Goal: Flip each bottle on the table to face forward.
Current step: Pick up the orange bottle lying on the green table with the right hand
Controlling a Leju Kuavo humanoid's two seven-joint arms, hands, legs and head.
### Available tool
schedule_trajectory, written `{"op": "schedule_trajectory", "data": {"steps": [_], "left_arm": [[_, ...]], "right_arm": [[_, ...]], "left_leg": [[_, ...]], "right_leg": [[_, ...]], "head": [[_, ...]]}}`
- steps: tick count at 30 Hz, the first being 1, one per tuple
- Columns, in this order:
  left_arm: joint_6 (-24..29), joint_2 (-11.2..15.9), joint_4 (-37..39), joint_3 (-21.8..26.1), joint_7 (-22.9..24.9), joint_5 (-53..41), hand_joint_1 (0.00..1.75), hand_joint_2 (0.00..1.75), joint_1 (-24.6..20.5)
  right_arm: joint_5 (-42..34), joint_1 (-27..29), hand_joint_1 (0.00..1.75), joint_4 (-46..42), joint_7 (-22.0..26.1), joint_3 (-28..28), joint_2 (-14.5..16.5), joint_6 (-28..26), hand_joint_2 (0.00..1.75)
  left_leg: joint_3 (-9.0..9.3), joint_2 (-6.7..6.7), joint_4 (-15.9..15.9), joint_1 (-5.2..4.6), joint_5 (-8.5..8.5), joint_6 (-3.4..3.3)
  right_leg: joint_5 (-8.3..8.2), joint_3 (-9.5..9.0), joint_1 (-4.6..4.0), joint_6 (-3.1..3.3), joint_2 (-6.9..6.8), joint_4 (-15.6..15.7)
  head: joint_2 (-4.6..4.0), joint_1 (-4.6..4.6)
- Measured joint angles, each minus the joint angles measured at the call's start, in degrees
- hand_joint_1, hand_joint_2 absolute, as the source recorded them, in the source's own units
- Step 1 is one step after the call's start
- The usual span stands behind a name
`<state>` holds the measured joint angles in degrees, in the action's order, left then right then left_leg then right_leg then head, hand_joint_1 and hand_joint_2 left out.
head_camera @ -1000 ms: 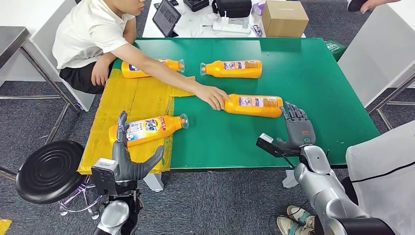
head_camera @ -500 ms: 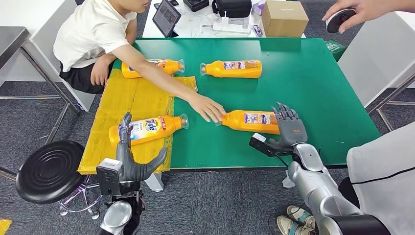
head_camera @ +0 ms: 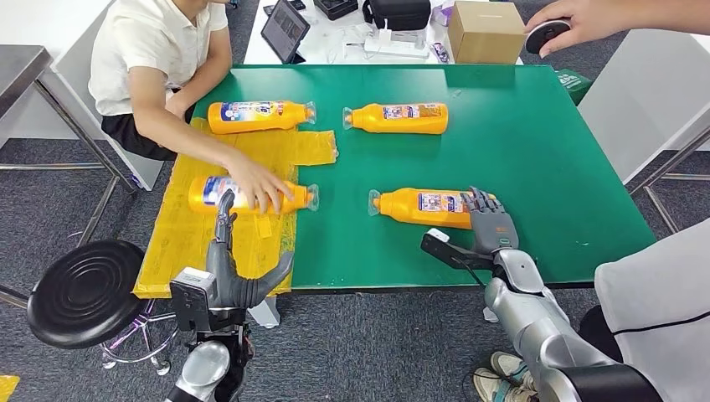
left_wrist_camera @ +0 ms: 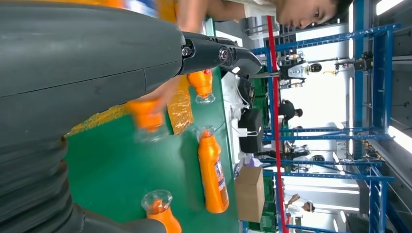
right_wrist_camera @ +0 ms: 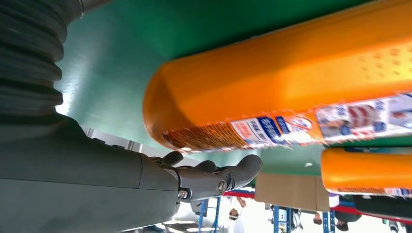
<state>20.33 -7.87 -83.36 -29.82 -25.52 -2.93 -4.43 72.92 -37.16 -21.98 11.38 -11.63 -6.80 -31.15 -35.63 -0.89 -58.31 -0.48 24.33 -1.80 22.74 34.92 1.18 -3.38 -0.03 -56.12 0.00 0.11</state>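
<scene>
Overhead, the right hand (head_camera: 490, 220) rests spread, grasping nothing, against the base of the near bottle (head_camera: 423, 206) lying on the green table (head_camera: 544, 142). Left of that bottle, a person's hand (head_camera: 258, 186) covers another bottle (head_camera: 209, 194), with the left hand (head_camera: 233, 276) released above it. Up close, the right wrist camera reveals the near bottle's label, unreadable from overhead.

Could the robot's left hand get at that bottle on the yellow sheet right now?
Probably not yet. The left hand is open well above the bottle, but a person's hand lies across the bottle, between the two.
</scene>
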Motion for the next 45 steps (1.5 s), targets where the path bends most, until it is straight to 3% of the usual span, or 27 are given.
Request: {"op": "schedule_trajectory", "data": {"steps": [5, 10, 13, 29, 45], "left_arm": [[-0.1, 0.0, 0.2, -0.1, 0.0, 0.2, 0.00, 1.75, -0.1], [0.1, 0.0, 0.5, -0.2, -0.2, 0.9, 0.00, 1.75, -0.1], [0.1, 0.0, 0.8, -0.2, -0.3, 1.1, 0.00, 1.75, -0.2], [-0.1, 0.0, 1.8, -0.4, -1.1, 1.9, 0.00, 1.75, -0.8], [-0.2, 0.0, 1.9, -1.4, -1.1, 2.1, 0.00, 1.75, -0.6]], "right_arm": [[0.4, -0.4, 0.00, 0.9, -1.9, 0.0, -0.5, -0.2, 1.75], [5.4, -1.3, 0.00, 2.1, -9.0, -0.6, -1.7, -1.3, 1.75], [6.3, -1.9, 0.00, 2.7, -10.7, -0.8, -2.4, -1.5, 1.75], [5.0, -2.2, 0.00, 4.1, -5.6, -0.1, -2.9, -8.1, 1.75], [3.2, -2.0, 0.00, 2.8, -0.8, 3.8, -1.4, -8.4, 1.75]], "left_leg": [[0.01, 0.00, 0.0, 0.00, 0.00, 0.00], [0.00, 0.00, 0.0, 0.00, 0.00, 0.00], [0.00, 0.00, 0.0, -0.01, 0.00, 0.00], [-0.01, 0.01, 0.0, 0.00, 0.00, 0.00], [0.00, 0.00, 0.0, 0.00, 0.00, 0.00]], "right_leg": [[0.00, 0.01, 0.00, 0.00, 0.00, 0.0], [0.00, 0.00, 0.00, 0.00, 0.00, 0.0], [-0.01, 0.00, 0.01, 0.00, 0.00, 0.0], [0.00, 0.01, 0.00, 0.00, 0.00, 0.0], [0.00, 0.01, 0.00, 0.00, 0.00, 0.0]], "head": [[0.00, -0.02], [0.00, 0.00], [0.00, 0.00], [0.00, 0.00], [0.00, 0.00]]}}
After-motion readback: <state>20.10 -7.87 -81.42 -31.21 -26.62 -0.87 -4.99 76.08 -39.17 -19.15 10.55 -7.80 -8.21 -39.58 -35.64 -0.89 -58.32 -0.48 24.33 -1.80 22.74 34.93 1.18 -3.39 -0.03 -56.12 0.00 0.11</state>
